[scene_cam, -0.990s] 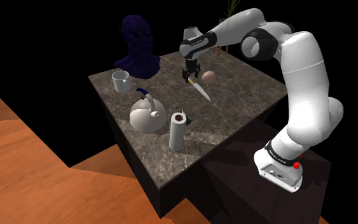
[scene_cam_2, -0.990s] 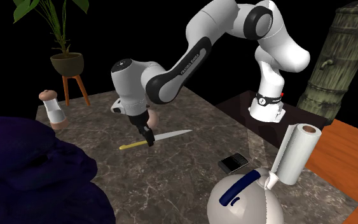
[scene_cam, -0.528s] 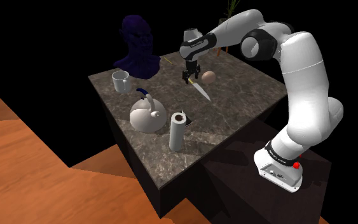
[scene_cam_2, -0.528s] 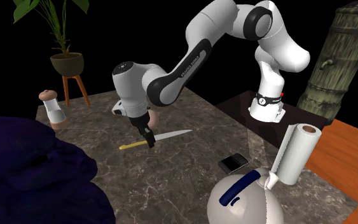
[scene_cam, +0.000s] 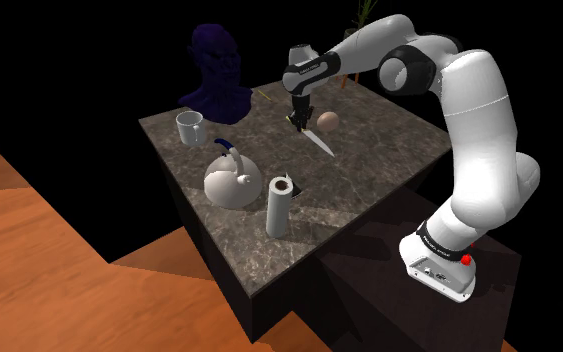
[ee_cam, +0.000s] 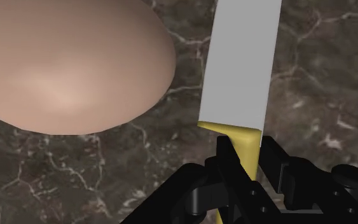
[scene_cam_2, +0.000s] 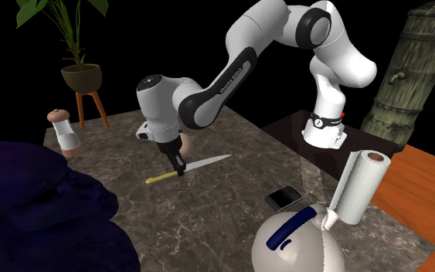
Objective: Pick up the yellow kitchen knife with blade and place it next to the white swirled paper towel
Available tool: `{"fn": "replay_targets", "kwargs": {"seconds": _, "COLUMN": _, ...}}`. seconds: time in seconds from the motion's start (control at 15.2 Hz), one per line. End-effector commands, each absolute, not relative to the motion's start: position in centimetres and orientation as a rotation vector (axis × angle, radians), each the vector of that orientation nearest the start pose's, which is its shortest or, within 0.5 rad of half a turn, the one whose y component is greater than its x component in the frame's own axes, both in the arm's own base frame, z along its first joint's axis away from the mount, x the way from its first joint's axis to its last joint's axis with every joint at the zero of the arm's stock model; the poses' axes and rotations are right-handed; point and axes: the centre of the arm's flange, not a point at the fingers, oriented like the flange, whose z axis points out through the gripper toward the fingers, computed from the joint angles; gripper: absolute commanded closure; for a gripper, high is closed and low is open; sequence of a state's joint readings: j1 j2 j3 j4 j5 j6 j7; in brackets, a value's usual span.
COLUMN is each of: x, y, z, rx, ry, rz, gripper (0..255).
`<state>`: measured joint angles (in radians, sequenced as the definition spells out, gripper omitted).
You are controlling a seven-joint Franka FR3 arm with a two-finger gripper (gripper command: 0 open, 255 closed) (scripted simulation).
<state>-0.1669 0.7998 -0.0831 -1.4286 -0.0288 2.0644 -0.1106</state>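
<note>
The knife [scene_cam_2: 200,164] lies flat on the dark marble table [scene_cam: 369,165], its grey blade [ee_cam: 241,63] pointing away from the yellow handle [scene_cam_2: 158,177]. My black gripper [ee_cam: 247,167] is down at the table and shut on the handle just behind the blade; the same grip shows in the shoulder view [scene_cam: 298,122] and the second exterior view [scene_cam_2: 180,169]. A white paper towel roll [scene_cam: 279,206] stands upright near the table's front edge, well away from the knife, and appears at the second exterior view's right [scene_cam_2: 360,187].
A tan egg-shaped object [ee_cam: 69,63] sits close beside the blade. A white kettle with a blue handle [scene_cam: 231,183], a mug [scene_cam: 189,127], a dark blue bust [scene_cam: 217,68], a phone [scene_cam_2: 283,198] and a grinder [scene_cam_2: 65,133] share the table.
The fingers have shut on the knife's yellow handle; before they stood open around it. The arm has barely moved and the knife lies where it was.
</note>
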Motion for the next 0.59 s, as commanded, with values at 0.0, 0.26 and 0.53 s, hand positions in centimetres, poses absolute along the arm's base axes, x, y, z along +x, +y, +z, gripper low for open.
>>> {"fn": "replay_targets", "kwargs": {"seconds": 0.0, "x": 68.8, "y": -16.7, "z": 20.6, "rx": -3.180, "ry": 0.165, "rz": 0.279, "gripper": 255}}
{"fn": "replay_targets", "kwargs": {"seconds": 0.26, "x": 68.8, "y": -16.7, "z": 21.6, "rx": -3.180, "ry": 0.165, "rz": 0.279, "gripper": 255}}
{"fn": "replay_targets", "kwargs": {"seconds": 0.53, "x": 68.8, "y": -16.7, "z": 23.8, "rx": -3.180, "ry": 0.165, "rz": 0.279, "gripper": 255}}
